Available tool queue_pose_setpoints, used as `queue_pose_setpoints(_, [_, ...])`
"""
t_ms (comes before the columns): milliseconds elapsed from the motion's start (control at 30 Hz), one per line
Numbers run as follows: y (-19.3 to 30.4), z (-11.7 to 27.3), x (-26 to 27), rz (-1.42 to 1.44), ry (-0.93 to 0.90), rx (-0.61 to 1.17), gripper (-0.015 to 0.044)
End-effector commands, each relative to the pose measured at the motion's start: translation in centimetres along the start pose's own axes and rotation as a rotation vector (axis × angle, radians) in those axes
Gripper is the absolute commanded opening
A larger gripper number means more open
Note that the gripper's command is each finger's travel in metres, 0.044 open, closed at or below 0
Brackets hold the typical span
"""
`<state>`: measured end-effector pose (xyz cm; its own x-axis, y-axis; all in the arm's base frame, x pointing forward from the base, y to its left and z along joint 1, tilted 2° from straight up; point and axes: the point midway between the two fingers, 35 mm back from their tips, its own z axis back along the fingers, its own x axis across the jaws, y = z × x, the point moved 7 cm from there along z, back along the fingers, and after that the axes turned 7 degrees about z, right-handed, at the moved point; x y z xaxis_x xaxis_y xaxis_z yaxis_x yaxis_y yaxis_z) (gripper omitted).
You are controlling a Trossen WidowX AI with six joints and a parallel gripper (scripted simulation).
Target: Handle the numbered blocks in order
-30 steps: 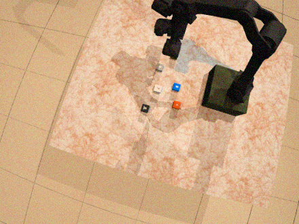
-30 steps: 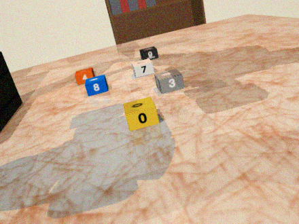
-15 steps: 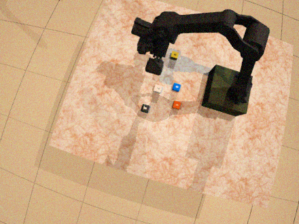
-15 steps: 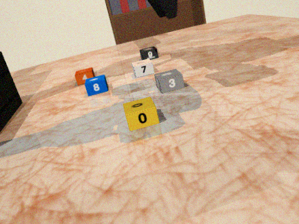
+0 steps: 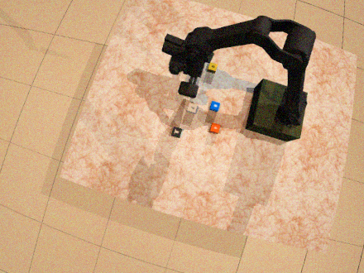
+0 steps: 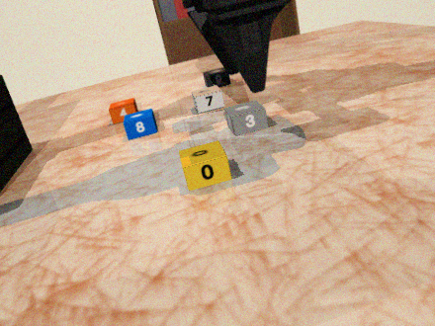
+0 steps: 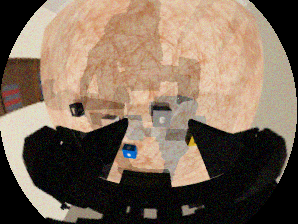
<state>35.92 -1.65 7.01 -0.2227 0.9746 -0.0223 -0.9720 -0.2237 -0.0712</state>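
My gripper is open and empty, above the table. The grey block, digit 3, lies below the gap between the fingers in the wrist view; the gripper hides it in the top view. The yellow block, digit 0, is partly behind one finger in the wrist view. The white block shows 7, the blue block shows 8, and the orange block shows a partly covered 4. The black block's digit is hard to read.
The arm's dark base block stands on the marbled table, on the blue and orange blocks' side. The arm's shadow falls across several blocks. A brown shelf stands beyond the table.
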Motion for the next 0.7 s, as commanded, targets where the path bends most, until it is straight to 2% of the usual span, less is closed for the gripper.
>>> queue_pose_setpoints(0, [0.2,-1.2,0.0,-0.005,0.001,0.014,0.0400])
queue_pose_setpoints(500, [0.3,-3.3,0.0,-0.005,0.001,0.014,0.0400])
queue_pose_setpoints(667, [0.3,-3.3,0.0,-0.005,0.001,0.014,0.0269])
